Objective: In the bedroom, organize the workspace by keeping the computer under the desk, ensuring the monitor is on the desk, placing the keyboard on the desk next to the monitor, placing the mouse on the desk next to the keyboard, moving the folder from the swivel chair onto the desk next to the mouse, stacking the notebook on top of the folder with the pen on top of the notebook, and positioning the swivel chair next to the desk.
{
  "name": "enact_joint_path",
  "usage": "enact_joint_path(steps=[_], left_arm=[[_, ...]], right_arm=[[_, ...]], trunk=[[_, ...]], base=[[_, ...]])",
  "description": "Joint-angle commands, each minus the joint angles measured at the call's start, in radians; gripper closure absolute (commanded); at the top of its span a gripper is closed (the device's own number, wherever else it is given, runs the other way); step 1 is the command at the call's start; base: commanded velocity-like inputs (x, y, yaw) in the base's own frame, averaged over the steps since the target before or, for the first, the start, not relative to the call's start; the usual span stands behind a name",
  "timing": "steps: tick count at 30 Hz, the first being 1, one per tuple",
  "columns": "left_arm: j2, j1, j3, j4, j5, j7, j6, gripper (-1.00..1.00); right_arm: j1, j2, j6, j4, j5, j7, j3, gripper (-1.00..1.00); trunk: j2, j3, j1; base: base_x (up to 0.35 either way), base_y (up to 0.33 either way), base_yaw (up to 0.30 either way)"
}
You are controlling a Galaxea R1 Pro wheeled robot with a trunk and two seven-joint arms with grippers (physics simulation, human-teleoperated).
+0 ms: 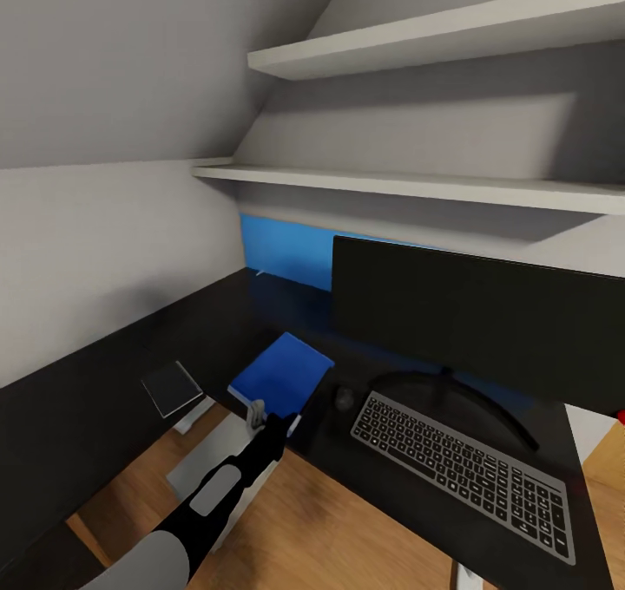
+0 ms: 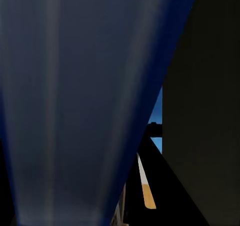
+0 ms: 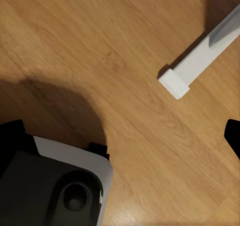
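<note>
Black-covered, the notebook [image 1: 173, 388] lies flat on the desk [image 1: 87, 399] at the far left. Beside it the left gripper [image 1: 260, 416] grasps the near edge of the blue folder [image 1: 282, 379]. Farther right sit the mouse [image 1: 345, 397], the keyboard [image 1: 464, 462] and the monitor [image 1: 477, 317].

Head view: soft, even, diffuse light, no visible source. Shelves [image 1: 451, 186] cast broad soft shadows on the wall below them. Desk [image 1: 104, 382] is glossy black, picks up a dim blue reflection near the monitor [image 1: 477, 321], whose screen is flat black with no glare. Straight lines bow slightly toward the edges; render a little soft.

Left wrist view: dim, the folder [image 2: 85, 101] very close and blurred, pale streaks along its surface.

Right wrist view: warm, bright wood floor [image 3: 100, 51], one large soft-edged dark shadow, faint sheen low in frame.
</note>
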Motion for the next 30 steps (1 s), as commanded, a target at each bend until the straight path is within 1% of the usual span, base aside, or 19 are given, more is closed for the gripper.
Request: enact_joint_path(steps=[1, 8, 14, 30], left_arm=[[0.000, -0.001, -0.003, 0.001, 0.010, -0.003, 0.005, 1.00], [0.000, -0.001, -0.003, 0.001, 0.006, -0.003, 0.003, 1.00], [0.000, -0.001, -0.003, 0.001, 0.005, -0.002, 0.004, 1.00], [0.003, 0.000, -0.009, 0.000, 0.000, -0.007, -0.007, 1.00]], right_arm=[[0.000, -0.001, -0.002, -0.002, -0.010, -0.007, 0.004, -1.00], [-0.001, -0.002, -0.002, -0.003, -0.007, -0.006, 0.005, -1.00], [-0.003, -0.002, -0.002, -0.004, -0.002, -0.005, 0.004, -1.00], [-0.004, -0.002, -0.002, -0.004, -0.002, -0.005, 0.002, -1.00]], trunk=[[-0.001, -0.001, 0.000], [-0.001, -0.001, 0.000], [-0.043, -0.020, 0.023], [-0.043, -0.020, 0.023]], base=[[0.000, 0.000, 0.000], [0.000, 0.000, 0.000], [0.000, 0.000, 0.000], [0.000, 0.000, 0.000]])
